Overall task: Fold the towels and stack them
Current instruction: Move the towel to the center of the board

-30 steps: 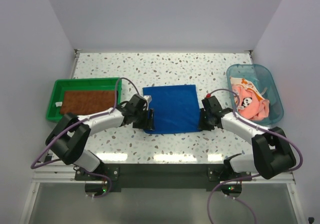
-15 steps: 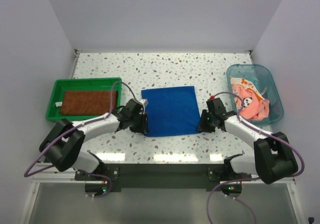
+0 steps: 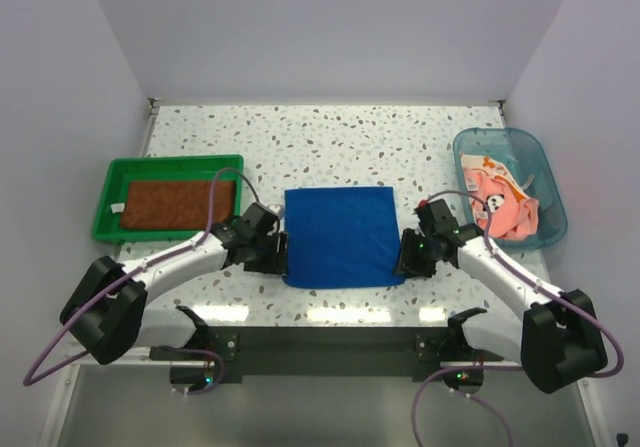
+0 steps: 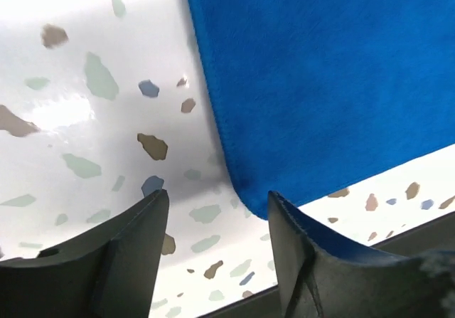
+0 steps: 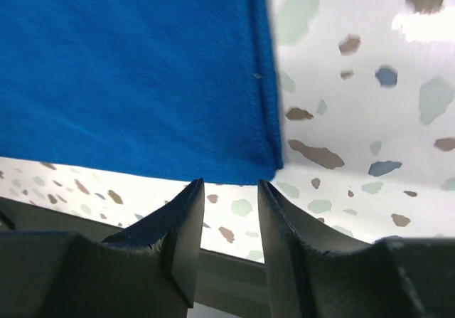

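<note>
The left gripper (image 4: 217, 203) stands with its jaws apart, only speckled table (image 4: 85, 119) between them. The near corner of the blue towel (image 4: 320, 83) lies just ahead of the tips, closer to the finger on the cloth's side. The right gripper (image 5: 229, 186) is also parted, more narrowly, and grips nothing; the towel's other near corner sits just beyond its tips and a little outward. If the jaws close from here, the fingers may skate over the flat corners and shove the cloth into a ridge instead of pinching it. The right gripper is the likelier to miss, since its corner is off its centre line. If only one arm catches, the lift would drag the towel askew and the fold would come out crooked. The towel lies smooth and roughly square between the two grippers, a plush royal blue. Its edge by the right gripper looks thick, perhaps a hem or a doubled layer, though the close view is too soft to tell. Beyond the left gripper, a rust-brown towel (image 3: 175, 205) lies flat in a green tray (image 3: 108, 202). Beyond the right gripper, a pink towel (image 3: 503, 215) and an orange towel (image 3: 490, 165) are heaped in a clear blue tub (image 3: 548, 172).
</note>
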`<state>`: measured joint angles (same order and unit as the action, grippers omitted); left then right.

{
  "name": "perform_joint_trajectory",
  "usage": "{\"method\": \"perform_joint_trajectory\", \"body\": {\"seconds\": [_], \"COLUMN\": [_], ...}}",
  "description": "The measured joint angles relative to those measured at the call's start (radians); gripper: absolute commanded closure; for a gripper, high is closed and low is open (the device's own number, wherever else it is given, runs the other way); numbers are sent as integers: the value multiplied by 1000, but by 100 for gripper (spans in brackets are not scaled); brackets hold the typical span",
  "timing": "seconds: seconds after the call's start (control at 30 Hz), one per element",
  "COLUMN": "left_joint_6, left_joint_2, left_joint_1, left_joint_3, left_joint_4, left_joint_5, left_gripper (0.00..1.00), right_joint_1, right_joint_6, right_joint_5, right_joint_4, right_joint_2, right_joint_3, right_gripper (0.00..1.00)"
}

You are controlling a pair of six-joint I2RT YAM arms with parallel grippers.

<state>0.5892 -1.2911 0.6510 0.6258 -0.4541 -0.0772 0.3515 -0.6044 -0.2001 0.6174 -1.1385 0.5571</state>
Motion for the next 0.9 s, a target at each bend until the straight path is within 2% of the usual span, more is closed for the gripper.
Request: {"method": "perform_joint_trajectory", "body": {"seconds": [0.17, 0.3, 0.4, 0.47, 0.67, 0.9], "left_joint_6": [-25, -64, -103, -126, -183, -206], "left_joint_2": [-8, -81, -186, -275, -536, -653], "left_joint_1": [-6, -57, -119, -159, -213, -226], "left_joint_3": [185, 348, 428, 475, 593, 627], "left_joint_4": [-59, -1, 72, 109, 175, 208], "left_joint_5": [71, 90, 82, 69, 23, -13], "left_gripper": [35, 37, 42, 46, 50, 51], "right_joint_1": [1, 1, -3, -15, -81, -142], "right_joint_6": [63, 93, 112, 123, 138, 139], "right_joint_5": [47, 74, 103, 114, 131, 122], "right_joint_4": [39, -40, -105, -150, -269, -341], "right_joint_2": [-82, -212, -332, -415, -629, -793], "right_joint_3": [244, 428, 525, 572, 655, 686], "right_gripper": [61, 64, 68, 71, 75, 76]}}
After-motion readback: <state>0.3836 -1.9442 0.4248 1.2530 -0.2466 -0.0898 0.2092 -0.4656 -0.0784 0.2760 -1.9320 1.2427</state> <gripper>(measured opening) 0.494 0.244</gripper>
